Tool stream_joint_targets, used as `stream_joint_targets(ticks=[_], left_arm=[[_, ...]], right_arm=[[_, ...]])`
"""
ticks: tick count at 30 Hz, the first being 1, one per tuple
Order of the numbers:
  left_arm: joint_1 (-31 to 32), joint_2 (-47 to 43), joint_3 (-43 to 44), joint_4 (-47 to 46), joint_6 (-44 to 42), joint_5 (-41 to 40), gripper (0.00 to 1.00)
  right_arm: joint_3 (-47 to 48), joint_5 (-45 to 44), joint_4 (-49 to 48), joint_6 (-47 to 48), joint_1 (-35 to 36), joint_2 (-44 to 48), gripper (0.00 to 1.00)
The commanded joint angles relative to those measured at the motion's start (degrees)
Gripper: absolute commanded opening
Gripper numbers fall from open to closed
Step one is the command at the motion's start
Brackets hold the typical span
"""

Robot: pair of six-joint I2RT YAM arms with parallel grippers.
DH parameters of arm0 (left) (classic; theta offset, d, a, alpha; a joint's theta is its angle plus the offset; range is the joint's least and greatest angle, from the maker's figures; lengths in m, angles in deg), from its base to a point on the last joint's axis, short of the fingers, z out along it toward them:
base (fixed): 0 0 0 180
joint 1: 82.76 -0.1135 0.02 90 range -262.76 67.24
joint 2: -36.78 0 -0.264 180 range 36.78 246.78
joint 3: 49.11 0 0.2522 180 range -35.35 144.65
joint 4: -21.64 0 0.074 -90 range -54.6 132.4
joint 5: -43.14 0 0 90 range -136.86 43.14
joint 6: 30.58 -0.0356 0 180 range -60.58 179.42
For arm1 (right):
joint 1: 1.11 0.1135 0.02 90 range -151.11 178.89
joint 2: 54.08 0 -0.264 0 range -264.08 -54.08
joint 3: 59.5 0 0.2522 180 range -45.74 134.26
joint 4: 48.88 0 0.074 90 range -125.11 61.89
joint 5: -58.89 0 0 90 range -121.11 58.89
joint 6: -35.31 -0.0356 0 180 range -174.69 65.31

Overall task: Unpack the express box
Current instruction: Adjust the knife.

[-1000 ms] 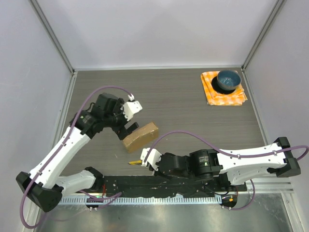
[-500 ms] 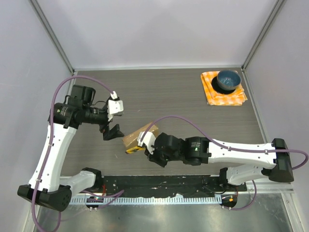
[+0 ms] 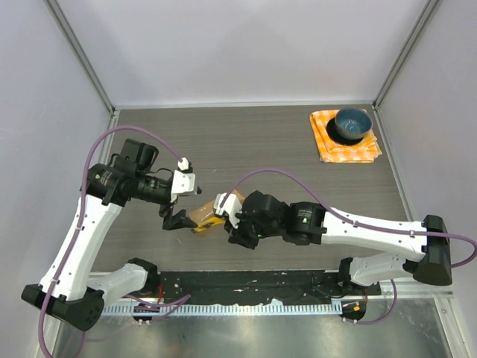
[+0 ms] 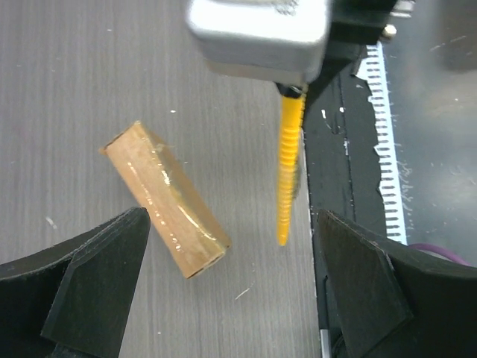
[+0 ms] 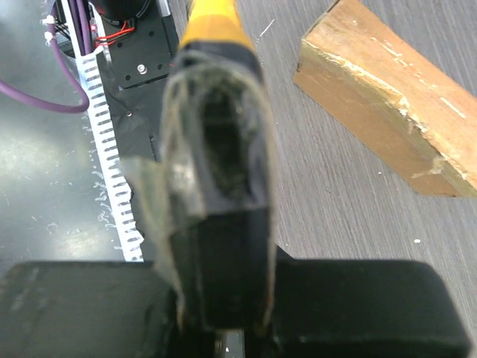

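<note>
The express box (image 3: 203, 214) is a small brown taped carton lying flat near the table's front; it also shows in the left wrist view (image 4: 165, 200) and the right wrist view (image 5: 387, 127). My right gripper (image 3: 226, 217) hangs over the box's near edge. It is shut on a black, tape-wrapped cutter (image 5: 216, 149) whose yellow tip (image 3: 208, 227) points left. The tip hangs just off the box's near side (image 4: 289, 168). My left gripper (image 3: 177, 219) is open just left of the box, holding nothing, fingers (image 4: 97, 291) wide apart.
A blue bowl (image 3: 352, 124) sits on an orange checked cloth (image 3: 344, 148) at the far right corner. The black base rail (image 3: 246, 287) with its white toothed strip (image 4: 384, 149) runs along the near edge, close to the cutter's tip.
My left gripper pulled off the box's left end and now hangs open just beside it. My right gripper carried the cutter forward from the rail to the box.
</note>
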Motion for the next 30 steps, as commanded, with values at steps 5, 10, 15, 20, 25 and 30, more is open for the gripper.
stream_joint_targets(ticks=[5,10,15,20,25,30], left_arm=[[3.06,0.16,-3.57,18.50,0.46,0.98,1.00],[3.15,2.79,-3.40,18.50,-0.59,2.12,1.00],[3.24,6.13,-3.05,18.50,-2.61,4.93,0.91],[3.41,7.54,-2.78,18.50,-3.23,4.58,0.61],[5.08,6.49,-2.78,18.41,-3.67,3.09,0.05],[5.08,6.14,-2.61,18.50,-2.88,2.38,0.00]], right_arm=[[3.17,-0.94,-0.79,4.96,-3.78,4.11,0.01],[4.75,0.19,-0.88,5.75,-4.31,3.50,0.01],[5.45,1.51,-0.88,5.49,-4.22,3.23,0.01],[5.11,1.16,-0.88,5.32,-4.22,3.67,0.01],[4.93,0.64,-1.40,5.23,-4.22,2.71,0.01],[4.23,-2.35,-5.61,3.30,-4.22,2.61,0.01]])
